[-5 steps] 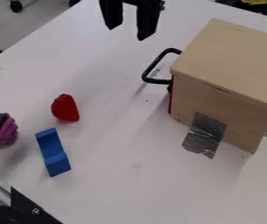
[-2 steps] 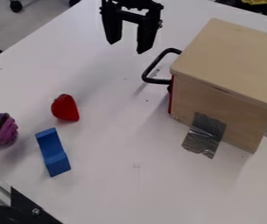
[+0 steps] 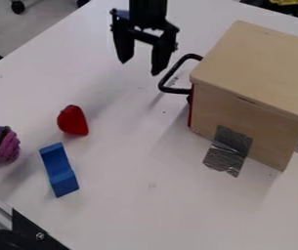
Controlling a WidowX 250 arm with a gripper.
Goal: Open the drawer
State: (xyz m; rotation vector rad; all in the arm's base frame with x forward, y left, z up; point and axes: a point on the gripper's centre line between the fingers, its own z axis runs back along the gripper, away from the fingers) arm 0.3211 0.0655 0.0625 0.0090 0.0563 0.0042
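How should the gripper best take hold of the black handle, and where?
Probably by the long outer bar of the black handle, coming from above with one finger on each side: it stands out from the wooden box as a loop, leaving a gap behind.

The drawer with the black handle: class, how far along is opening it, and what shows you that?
Done: no opening yet; the red drawer front looks flush with the wooden box. In hand: nothing; the end effector hangs open near the black handle, a gap showing between them. Left: probably hooking or gripping the handle, then pulling the drawer out.
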